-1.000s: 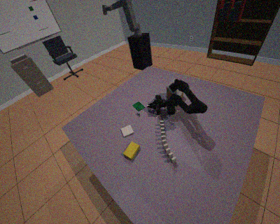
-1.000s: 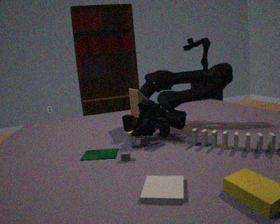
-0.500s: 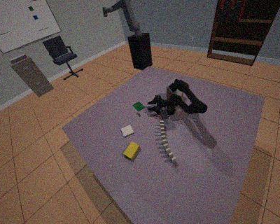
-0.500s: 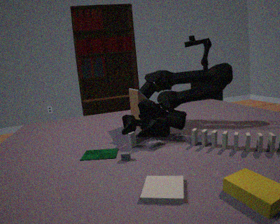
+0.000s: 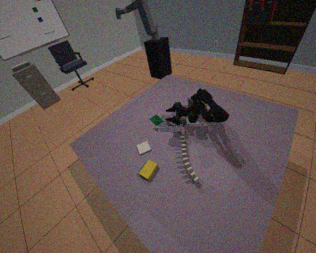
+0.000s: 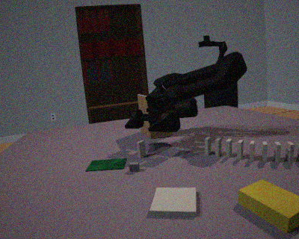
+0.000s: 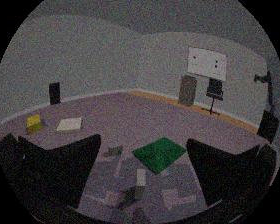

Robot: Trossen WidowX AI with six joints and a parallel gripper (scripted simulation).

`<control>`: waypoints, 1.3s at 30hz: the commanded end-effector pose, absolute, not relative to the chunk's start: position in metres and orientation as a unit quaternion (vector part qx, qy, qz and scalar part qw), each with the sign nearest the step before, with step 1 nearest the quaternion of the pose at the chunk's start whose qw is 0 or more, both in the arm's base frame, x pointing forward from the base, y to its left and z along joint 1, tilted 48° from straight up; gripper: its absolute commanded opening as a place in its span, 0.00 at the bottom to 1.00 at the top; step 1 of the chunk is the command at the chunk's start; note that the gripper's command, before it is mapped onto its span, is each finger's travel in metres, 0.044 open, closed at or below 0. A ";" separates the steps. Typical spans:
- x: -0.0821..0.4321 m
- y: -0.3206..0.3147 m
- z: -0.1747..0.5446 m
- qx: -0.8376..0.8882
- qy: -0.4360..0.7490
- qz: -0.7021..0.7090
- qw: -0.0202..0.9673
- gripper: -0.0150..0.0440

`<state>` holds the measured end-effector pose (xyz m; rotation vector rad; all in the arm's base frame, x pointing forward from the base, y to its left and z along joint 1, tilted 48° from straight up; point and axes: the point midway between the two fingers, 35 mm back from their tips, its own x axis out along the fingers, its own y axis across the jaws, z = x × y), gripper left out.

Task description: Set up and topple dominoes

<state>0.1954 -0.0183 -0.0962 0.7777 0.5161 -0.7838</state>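
A curved row of pale dominoes stands upright. One pale domino stands apart, left of the row in the exterior view, with a wide gap to it; a pale domino shows low between the fingers in the wrist view. My gripper is wide open and empty, just above the lone domino. In the exterior view the fingers partly overlap and their spacing is hard to see. A small grey block lies low beside the green square.
A flat green square lies near the gripper. A white slab and a yellow block lie on the same side of the row. A tan piece shows behind the arm.
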 end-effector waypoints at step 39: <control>0.224 -0.071 -0.106 0.039 0.633 0.376 0.675 1.00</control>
